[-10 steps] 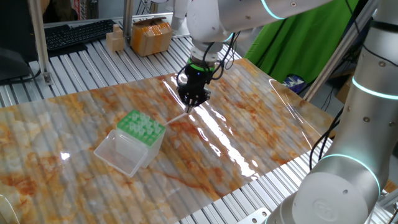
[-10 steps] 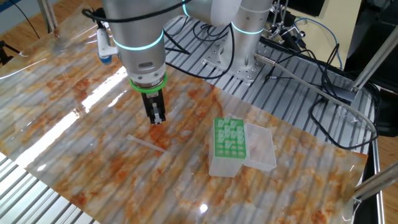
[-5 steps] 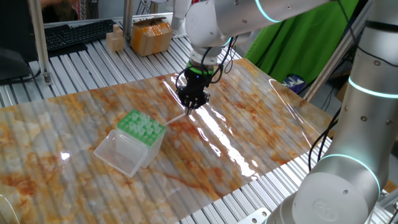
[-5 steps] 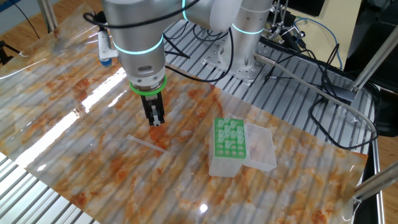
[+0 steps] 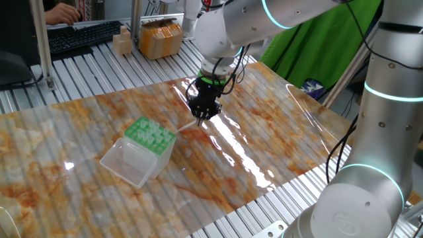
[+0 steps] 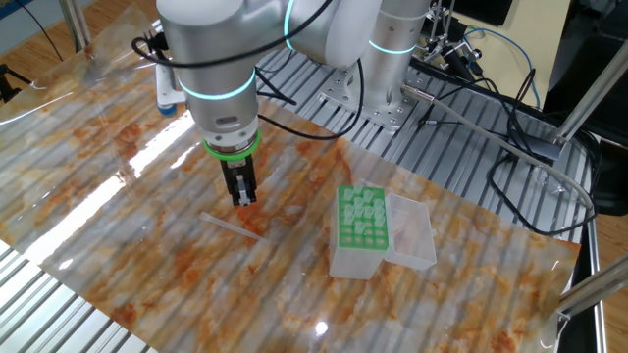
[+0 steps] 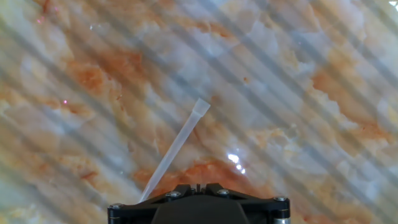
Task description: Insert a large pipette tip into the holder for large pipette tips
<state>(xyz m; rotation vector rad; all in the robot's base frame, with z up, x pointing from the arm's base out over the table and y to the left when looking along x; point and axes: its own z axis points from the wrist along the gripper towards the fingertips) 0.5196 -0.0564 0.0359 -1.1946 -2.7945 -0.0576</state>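
Note:
The large pipette tip (image 7: 176, 144) lies flat on the marbled sheet, a thin translucent whitish cone; it also shows as the pipette tip (image 6: 234, 226) and the pipette tip (image 5: 188, 124) in the fixed views. My gripper (image 6: 242, 200) hangs just above the sheet, slightly behind the tip, its jaws shut with nothing between them. In the hand view the gripper (image 7: 198, 185) sits at the bottom edge with the tip running up and to the right of it. The holder for large pipette tips (image 6: 361, 220) is a clear box with a green perforated rack, lid open, to the right; the same holder (image 5: 151, 134) shows in the other view.
The marbled sheet (image 6: 118, 127) covers a slatted metal table. A blue-capped object (image 6: 165, 86) lies at the sheet's far edge. Cardboard boxes (image 5: 159, 38) and a keyboard (image 5: 79, 34) stand at the back. My own arm's base (image 5: 360, 192) rises at the right.
My gripper has drifted a little toward the pipette tip and lower, staying shut. The tip and the holder have not moved.

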